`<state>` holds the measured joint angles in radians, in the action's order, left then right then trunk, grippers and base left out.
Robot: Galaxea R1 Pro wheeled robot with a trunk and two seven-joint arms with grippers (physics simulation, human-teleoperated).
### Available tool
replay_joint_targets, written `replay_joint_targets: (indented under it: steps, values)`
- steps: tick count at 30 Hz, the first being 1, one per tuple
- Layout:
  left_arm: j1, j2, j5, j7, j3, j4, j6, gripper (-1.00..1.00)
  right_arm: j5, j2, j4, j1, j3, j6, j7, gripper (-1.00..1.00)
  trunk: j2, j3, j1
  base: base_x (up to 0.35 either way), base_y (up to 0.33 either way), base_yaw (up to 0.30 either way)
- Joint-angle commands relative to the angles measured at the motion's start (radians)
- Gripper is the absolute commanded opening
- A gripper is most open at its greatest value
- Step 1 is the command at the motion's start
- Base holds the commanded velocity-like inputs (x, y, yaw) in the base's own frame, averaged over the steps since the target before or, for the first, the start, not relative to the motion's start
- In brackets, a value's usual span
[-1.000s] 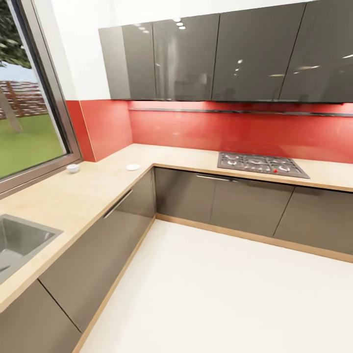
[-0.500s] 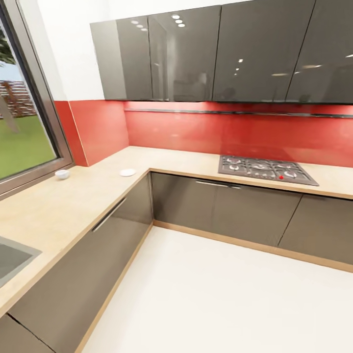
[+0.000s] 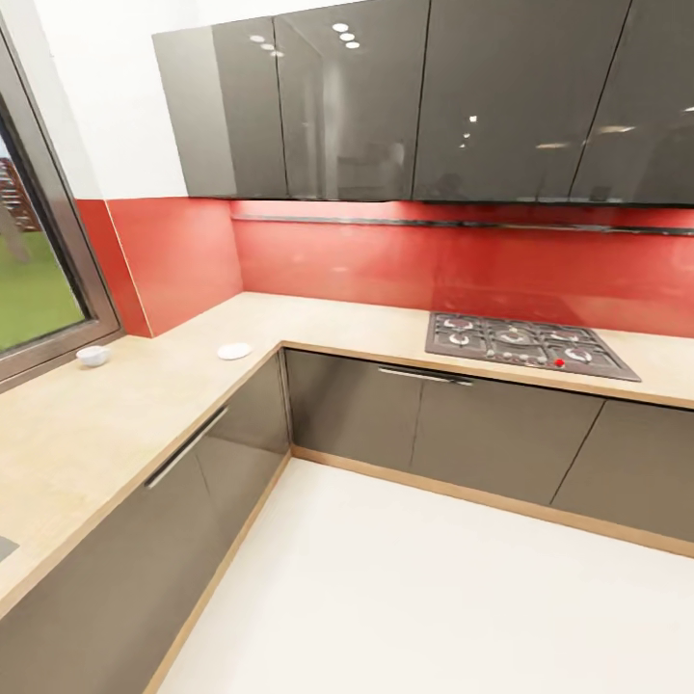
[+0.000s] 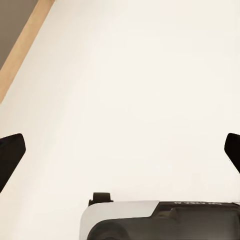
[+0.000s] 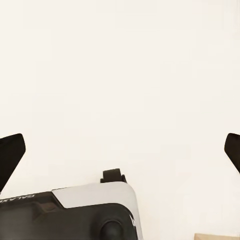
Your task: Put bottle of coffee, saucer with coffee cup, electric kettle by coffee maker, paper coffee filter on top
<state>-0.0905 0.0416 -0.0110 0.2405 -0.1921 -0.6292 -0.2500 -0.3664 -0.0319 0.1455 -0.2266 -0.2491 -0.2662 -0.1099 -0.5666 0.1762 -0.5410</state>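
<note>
We see an L-shaped beige countertop (image 3: 145, 405) running around the corner. On it sit a small white coffee cup (image 3: 93, 356) near the window and a white saucer (image 3: 233, 351), apart; a gas hob (image 3: 525, 343) is set into it

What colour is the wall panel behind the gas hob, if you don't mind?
Red; the wall panel behind the hob shows best in the head view.

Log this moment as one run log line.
phase: in transit | left gripper: open, empty | right gripper: open, empty | coffee cup and saucer: apart on countertop | stove: ahead
</note>
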Motion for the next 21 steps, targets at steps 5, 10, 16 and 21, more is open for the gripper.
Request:
replay_joint_targets:
  steps: [5, 10, 16, 21]
  values:
    - [0.000, 0.000, -0.001, 0.008, -0.004, 0.000, 0.000, 1.00, -0.008, 0.000, 0.000, 0.000, -0.009, -0.002, -0.004, 1.00, -0.001, 0.001, -0.001, 0.309, -0.128, 0.000]
    - [0.000, 0.000, -0.001, 0.008, -0.004, 0.000, 0.001, 1.00, -0.008, 0.000, 0.000, 0.000, -0.010, -0.002, -0.004, 1.00, -0.001, 0.001, -0.001, 0.309, -0.128, 0.000]
    - [0.000, 0.000, -0.001, 0.008, -0.004, 0.000, 0.001, 1.00, -0.009, 0.003, 0.000, 0.000, -0.010, -0.002, -0.005, 1.00, -0.001, 0.001, -0.001, 0.295, -0.146, 0.044]
    - [0.000, 0.000, -0.001, 0.008, -0.004, 0.000, 0.001, 1.00, -0.009, 0.005, 0.000, 0.000, -0.009, -0.002, -0.006, 1.00, -0.001, 0.001, -0.001, 0.285, -0.163, 0.224]
